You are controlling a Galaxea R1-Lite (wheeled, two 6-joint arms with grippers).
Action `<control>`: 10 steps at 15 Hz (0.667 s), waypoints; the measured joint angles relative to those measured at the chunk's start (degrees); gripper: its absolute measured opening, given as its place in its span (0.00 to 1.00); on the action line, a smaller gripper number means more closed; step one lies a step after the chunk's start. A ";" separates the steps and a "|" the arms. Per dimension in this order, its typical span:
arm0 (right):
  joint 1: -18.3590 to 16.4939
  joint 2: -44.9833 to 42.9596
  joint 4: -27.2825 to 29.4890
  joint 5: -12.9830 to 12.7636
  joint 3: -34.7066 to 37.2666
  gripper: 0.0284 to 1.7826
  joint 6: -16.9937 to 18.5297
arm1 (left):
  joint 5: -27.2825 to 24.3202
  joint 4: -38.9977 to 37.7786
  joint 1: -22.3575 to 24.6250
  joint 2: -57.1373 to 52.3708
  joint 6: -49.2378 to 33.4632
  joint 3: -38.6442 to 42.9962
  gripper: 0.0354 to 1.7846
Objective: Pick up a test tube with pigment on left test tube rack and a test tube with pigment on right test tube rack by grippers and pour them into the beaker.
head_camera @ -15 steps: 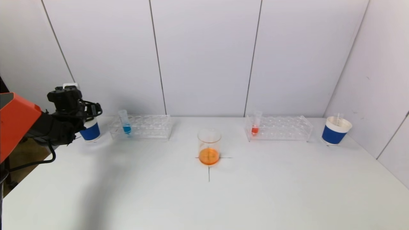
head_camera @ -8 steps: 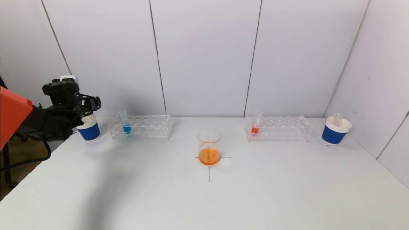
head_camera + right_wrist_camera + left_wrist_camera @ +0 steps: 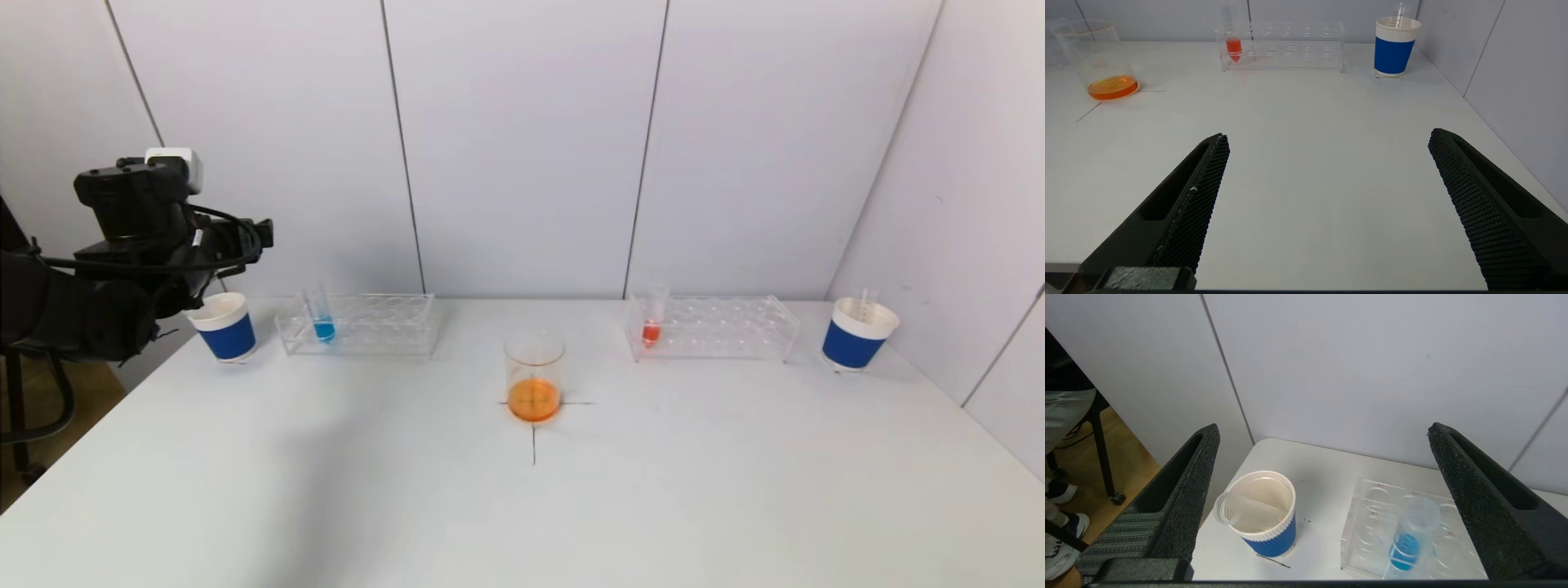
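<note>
Beaker [image 3: 535, 376] holds orange liquid; blue tube [image 3: 320, 313] and red tube [image 3: 654, 314] remain racked; both grippers [image 3: 1323, 498] [image 3: 1327, 212] wide, empty.

On the table: two clear racks [image 3: 357, 324] [image 3: 712, 327], two pigment tubes, blue [image 3: 319, 314] and red [image 3: 655, 314], two blue cups [image 3: 223, 327] [image 3: 860, 333], one beaker [image 3: 535, 376].
</note>
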 joint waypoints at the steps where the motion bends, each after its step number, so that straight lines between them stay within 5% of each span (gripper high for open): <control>1: 0.00 0.00 0.00 0.02 0.01 0.99 0.00 | 0.01 0.12 -0.88 -2.69 0.15 2.08 0.99; 10: 0.00 0.00 0.00 0.02 0.00 0.99 0.00 | 2.51 6.81 -3.88 -31.17 4.19 20.70 0.99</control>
